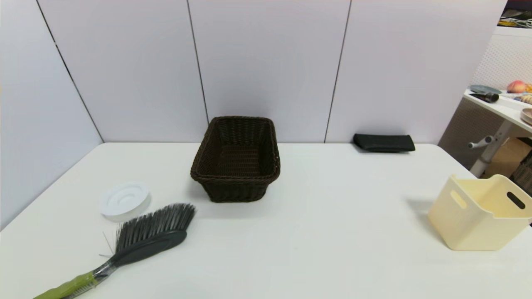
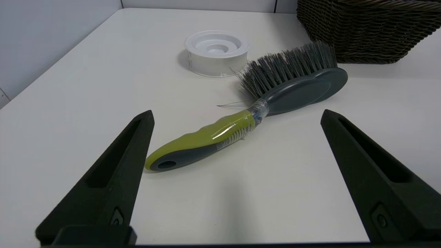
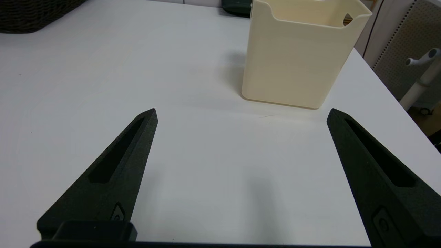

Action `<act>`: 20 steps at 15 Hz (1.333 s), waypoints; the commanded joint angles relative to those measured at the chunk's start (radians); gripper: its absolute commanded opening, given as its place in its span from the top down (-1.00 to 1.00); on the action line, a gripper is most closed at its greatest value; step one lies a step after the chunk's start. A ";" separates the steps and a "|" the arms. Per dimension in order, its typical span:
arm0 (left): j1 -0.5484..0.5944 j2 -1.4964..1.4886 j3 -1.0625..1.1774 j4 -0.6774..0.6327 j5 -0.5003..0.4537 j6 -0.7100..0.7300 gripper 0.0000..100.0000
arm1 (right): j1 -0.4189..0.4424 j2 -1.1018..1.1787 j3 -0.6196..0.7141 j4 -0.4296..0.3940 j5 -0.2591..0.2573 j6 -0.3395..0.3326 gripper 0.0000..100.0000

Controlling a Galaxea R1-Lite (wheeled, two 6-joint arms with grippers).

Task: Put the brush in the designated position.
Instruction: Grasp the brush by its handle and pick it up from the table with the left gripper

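Note:
The brush (image 1: 141, 243) lies on its side at the table's front left, dark grey bristles toward the back, lime-green handle (image 1: 68, 287) pointing at the front edge. In the left wrist view the brush (image 2: 275, 89) lies just beyond my left gripper (image 2: 237, 115), which is open above the table with the handle end (image 2: 165, 163) near one finger and nothing between the fingers. My right gripper (image 3: 241, 113) is open over bare white tabletop (image 3: 193, 137) at the right side. Neither arm shows in the head view. The designated position is unmarked.
A dark brown wicker basket (image 1: 237, 160) stands at the table's middle back. A white round lid (image 1: 124, 200) sits just behind the brush. A cream plastic bin (image 1: 482, 211) stands at the right edge, a black flat object (image 1: 383, 142) by the back wall.

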 commanded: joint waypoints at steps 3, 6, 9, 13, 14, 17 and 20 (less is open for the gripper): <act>0.000 0.000 0.000 0.000 0.000 0.000 -1.00 | 0.000 0.001 0.002 0.000 0.001 -0.001 -1.00; 0.000 0.003 0.000 0.000 0.002 -0.005 -1.00 | 0.000 0.001 0.002 0.000 0.001 -0.001 -1.00; -0.002 0.241 -0.075 -0.068 -0.046 0.047 -1.00 | 0.000 0.001 0.002 0.000 0.001 -0.001 -1.00; -0.063 0.610 -0.252 -0.135 -0.162 0.316 -1.00 | 0.000 0.001 0.002 0.000 0.001 -0.001 -1.00; -0.083 0.667 -0.276 -0.132 -0.193 0.355 -1.00 | 0.000 0.001 0.002 0.000 0.001 -0.001 -1.00; -0.156 0.774 -0.273 -0.129 -0.212 0.375 -1.00 | 0.000 0.001 0.002 0.000 0.001 -0.001 -1.00; -0.132 0.889 -0.261 -0.181 -0.208 0.391 -1.00 | 0.000 0.001 0.002 0.000 0.001 -0.001 -1.00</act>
